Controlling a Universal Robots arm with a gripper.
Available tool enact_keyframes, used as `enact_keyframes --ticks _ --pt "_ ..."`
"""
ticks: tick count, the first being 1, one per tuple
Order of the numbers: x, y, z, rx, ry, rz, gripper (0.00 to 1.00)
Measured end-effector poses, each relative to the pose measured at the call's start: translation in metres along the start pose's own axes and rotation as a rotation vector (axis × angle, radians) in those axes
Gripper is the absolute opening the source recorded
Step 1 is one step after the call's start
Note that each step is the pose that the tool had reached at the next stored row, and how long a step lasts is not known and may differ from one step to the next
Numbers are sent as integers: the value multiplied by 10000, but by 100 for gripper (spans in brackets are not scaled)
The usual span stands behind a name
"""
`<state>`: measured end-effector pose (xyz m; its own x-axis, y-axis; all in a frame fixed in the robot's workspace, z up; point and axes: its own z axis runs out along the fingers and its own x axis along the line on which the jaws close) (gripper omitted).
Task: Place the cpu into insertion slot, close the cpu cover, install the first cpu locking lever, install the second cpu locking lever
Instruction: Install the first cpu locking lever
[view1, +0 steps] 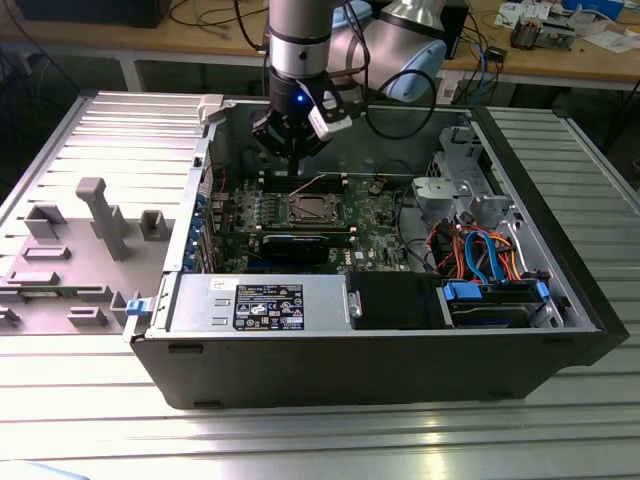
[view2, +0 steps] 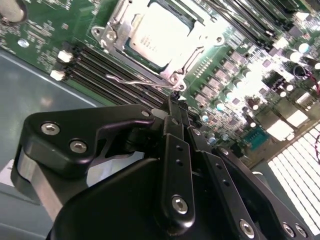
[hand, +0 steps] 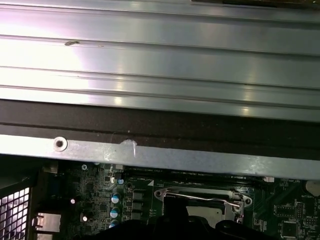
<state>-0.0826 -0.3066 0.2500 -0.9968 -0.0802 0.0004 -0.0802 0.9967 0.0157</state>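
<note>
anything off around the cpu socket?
One thing: a thin wire locking lever stands clear of the cpu cover, not latched. The cpu sits flat in the socket. The gripper hovers beside it.

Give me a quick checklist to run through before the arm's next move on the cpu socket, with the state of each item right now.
1. The cpu seated in the insertion slot: ok, it lies flat inside.
2. The cpu cover closed over the chip: ok, its frame lies around the chip.
3. Locking lever latched: not ok, the wire stands free beside the socket.
4. The gripper empty: ok, fingers together, nothing between them.
5. Gripper above the socket: ok, in the exterior view it hangs over the board.
6. Second lever latched: cannot tell.
</note>
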Motion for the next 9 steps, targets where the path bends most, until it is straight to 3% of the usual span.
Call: enact_keyframes --ticks 2,9 --pt "0 0 3 24 -293 -4 11" --pt "0 0 3 31 -370 13 11"
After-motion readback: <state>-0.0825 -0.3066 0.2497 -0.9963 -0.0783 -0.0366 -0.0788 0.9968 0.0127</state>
